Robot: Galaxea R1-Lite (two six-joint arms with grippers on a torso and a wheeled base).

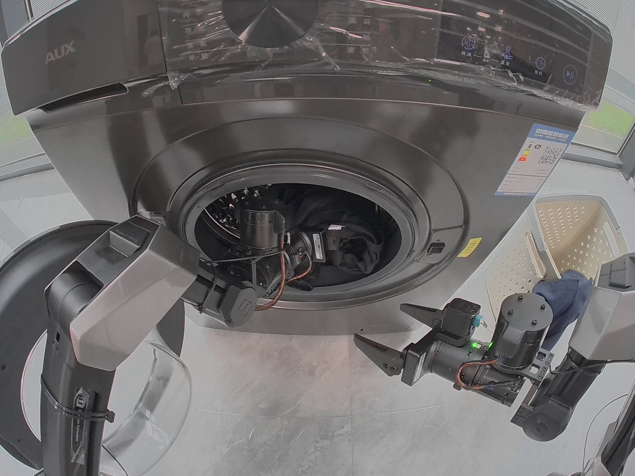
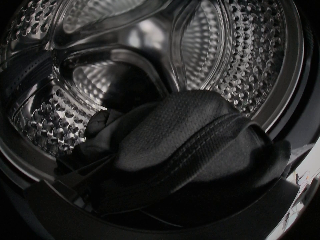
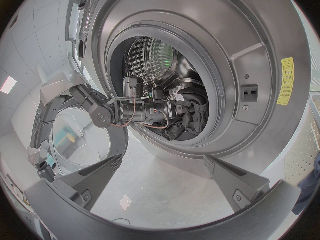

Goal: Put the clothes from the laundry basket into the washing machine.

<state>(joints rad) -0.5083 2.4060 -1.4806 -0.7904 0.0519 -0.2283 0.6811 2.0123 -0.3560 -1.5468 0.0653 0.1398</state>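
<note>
1. Step in hand: loading. The left arm reaches thru the opening of the washing machine (image 1: 317, 133), past its swung-open door (image 1: 16, 338). The left gripper (image 3: 181, 107) sits inside the drum (image 2: 253, 50), right at the pile of dark clothes (image 1: 344, 246).
2. Left gripper state: can't tell. Dark cloth hides it in the head & right wrist views. The left wrist view looks over a dark garment's seamed fold.
3. The dark clothes lie low in the drum, close to the front lip.
4. The right gripper (image 1: 380, 325) hangs in front of the machine, below the opening, jaws wide apart & holding nothing. It points toward the machine, away from the basket.
5. The laundry basket (image 1: 575, 233) stands to the right of the machine, just behind the right arm. 1 blue garment (image 1: 562, 299) drapes at its near edge. Whether more lies beneath it is hidden, so maybe it's the last piece.
6. Progress, as I judge it: partway thru, w/ dark load in & blue piece not yet moved.
7. Next move calls for:
   - the left arm backing straight out w/o dragging fabric over the lip;
   - the right arm, being nearer, swinging round to the basket & closing on a bunched fold of the blue garment.
</note>
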